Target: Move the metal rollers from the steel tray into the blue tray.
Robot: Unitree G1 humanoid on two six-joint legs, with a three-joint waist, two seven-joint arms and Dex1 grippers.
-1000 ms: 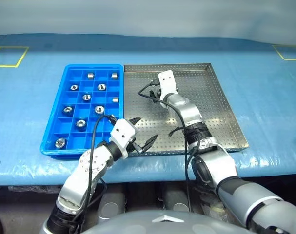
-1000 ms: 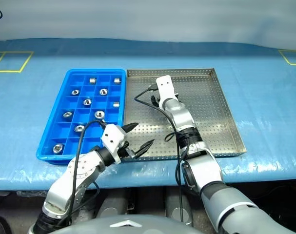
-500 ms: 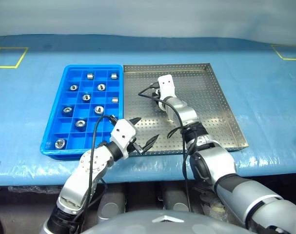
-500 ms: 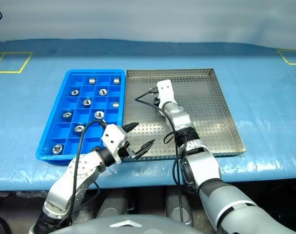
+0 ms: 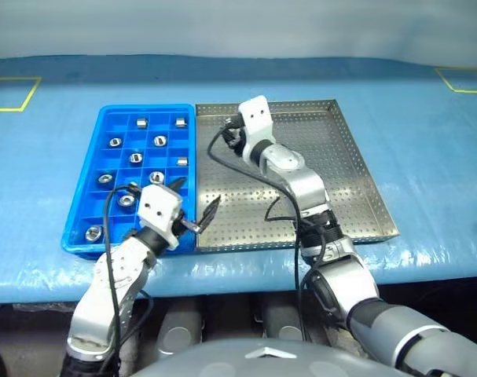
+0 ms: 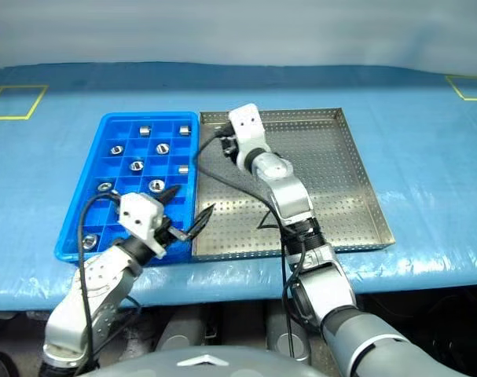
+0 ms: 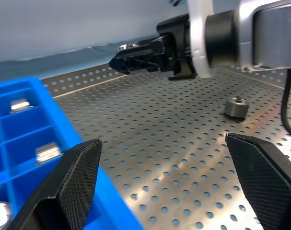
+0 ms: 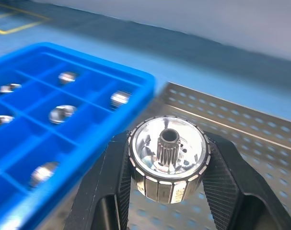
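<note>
Since a second ago the right gripper (image 8: pixel 167 191) has closed on a roller (image 8: pixel 168 158), lifted it off the steel tray (image 5: pixel 356 181) and swung it toward that tray's far-left corner, close to the blue tray (image 5: pixel 81 212). Meanwhile the left gripper (image 5: pixel 192 206) has drawn back to the left and now hangs over the blue tray's near-right corner, jaws spread wide and empty.

Right jaws pinch the roller by its sides, its toothed hub facing the wrist camera. At least one more roller (image 7: pixel 236 107) lies on the steel tray, seen past the left jaws; about ten rollers sit in blue tray compartments.

Judging by this, the carry step is in hand. Next, the roller must cross the steel rim and the blue wall where the two trays touch, then come down over an empty compartment before the jaws open.

Free cells lie in the right column nearest the carried roller, so the way is short. The dividers are narrow, so the drop needs centring. The left gripper sits well nearer the robot, off that path.
</note>
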